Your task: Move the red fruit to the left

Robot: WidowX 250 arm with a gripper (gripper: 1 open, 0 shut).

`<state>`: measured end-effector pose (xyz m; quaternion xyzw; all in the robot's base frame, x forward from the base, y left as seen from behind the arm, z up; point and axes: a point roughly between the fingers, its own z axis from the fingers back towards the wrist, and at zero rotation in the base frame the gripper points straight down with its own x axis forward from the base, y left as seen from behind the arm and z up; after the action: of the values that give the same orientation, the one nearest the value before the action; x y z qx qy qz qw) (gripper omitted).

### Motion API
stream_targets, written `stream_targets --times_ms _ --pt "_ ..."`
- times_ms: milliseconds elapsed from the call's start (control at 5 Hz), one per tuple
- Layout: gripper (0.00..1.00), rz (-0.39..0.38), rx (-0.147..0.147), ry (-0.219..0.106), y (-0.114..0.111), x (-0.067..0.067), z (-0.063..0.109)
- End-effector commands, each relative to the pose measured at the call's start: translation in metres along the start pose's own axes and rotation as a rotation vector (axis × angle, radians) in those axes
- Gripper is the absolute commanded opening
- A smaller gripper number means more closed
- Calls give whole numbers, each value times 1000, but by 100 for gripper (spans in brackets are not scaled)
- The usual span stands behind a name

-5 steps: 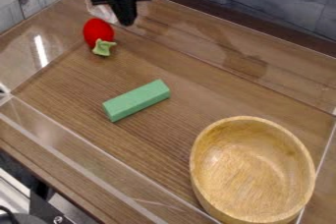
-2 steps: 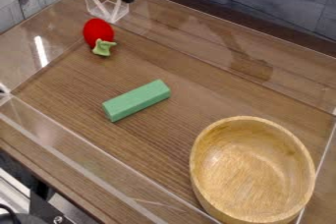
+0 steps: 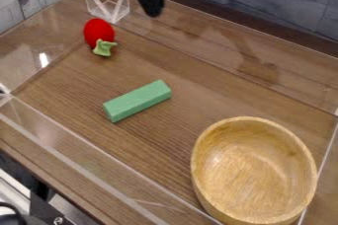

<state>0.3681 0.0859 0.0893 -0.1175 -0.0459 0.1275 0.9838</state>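
The red fruit (image 3: 98,35), small with a green leafy bit at its lower right, lies on the wooden table at the far left. My gripper (image 3: 152,10), a dark blurred shape, hangs at the top of the view to the right of the fruit and apart from it. Its fingers look pressed together with nothing between them.
A flat green block (image 3: 137,100) lies in the middle of the table. A large wooden bowl (image 3: 254,171) stands at the front right. Clear plastic walls (image 3: 53,130) fence the table on all sides.
The gripper has drawn away from the fruit, first lifting up, then swinging to the right. The fruit has stayed where it was.
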Motion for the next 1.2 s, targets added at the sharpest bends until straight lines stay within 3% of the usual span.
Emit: stream_targets --times_ms 0,200,600,800,1000 --pt "0 -150 -1 -67 -20 2 12" --pt "0 -245 0 -36 -26 -2 -12" --pt "0 -227 20 -23 -28 -3 -29" --pt "100 -216 24 -17 -32 -12 -40" --pt "100 -194 20 -17 -36 -21 -45"
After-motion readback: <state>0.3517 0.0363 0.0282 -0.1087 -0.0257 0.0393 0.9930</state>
